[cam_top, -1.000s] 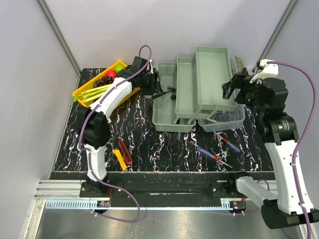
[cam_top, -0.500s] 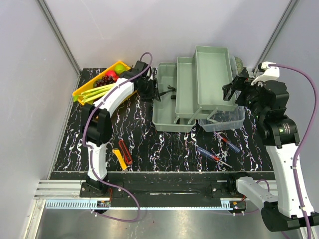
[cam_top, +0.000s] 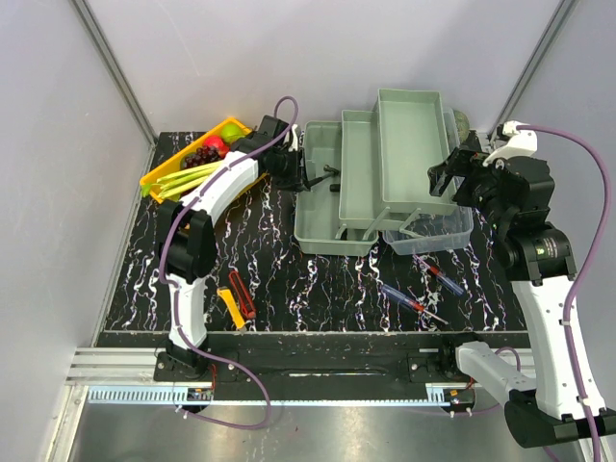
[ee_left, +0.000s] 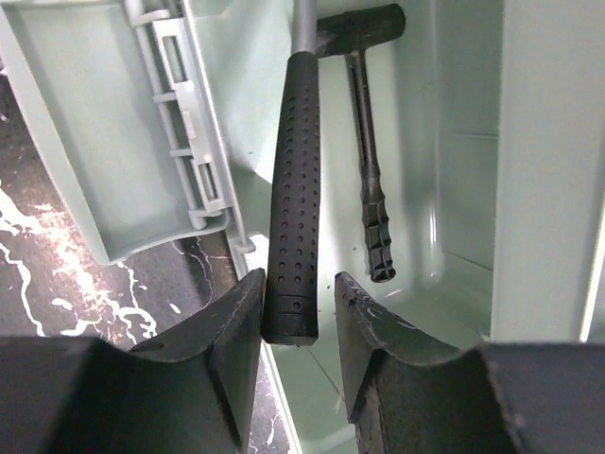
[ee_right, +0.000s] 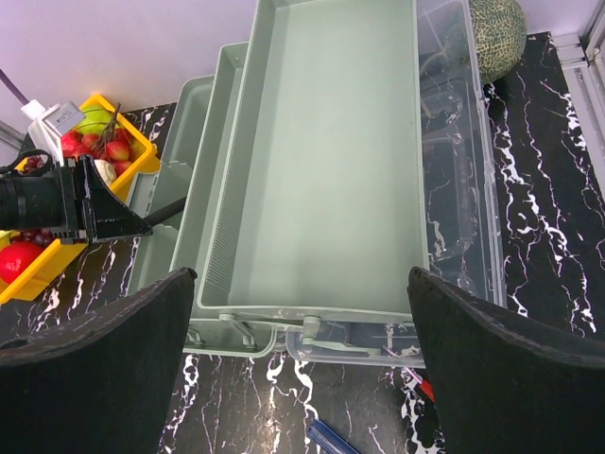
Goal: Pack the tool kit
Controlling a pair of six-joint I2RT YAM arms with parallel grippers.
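The pale grey-green toolbox (cam_top: 322,231) stands open, its fold-out trays (cam_top: 409,144) stepped up to the right and its clear lid (cam_top: 433,233) at the right front. My left gripper (cam_top: 301,173) is at the box's left rim. A hammer's black dotted handle (ee_left: 295,208) lies between its fingers, against the left finger with a small gap to the right one. A second hammer (ee_left: 364,142) lies in the box. My right gripper (ee_right: 301,284) hovers wide open above the top tray (ee_right: 326,170), holding nothing. Two screwdrivers (cam_top: 409,301) (cam_top: 441,276) and red (cam_top: 241,294) and yellow cutters (cam_top: 229,306) lie on the table.
A yellow tray of fruit and vegetables (cam_top: 159,178) sits at the back left, close behind my left arm. A green melon (cam_top: 460,122) rests behind the toolbox at the right. Grey walls close in the sides and back.
My left gripper has shifted slightly toward the toolbox and its jaws have narrowed around the hammer handle. The right arm has barely moved and stays wide open.
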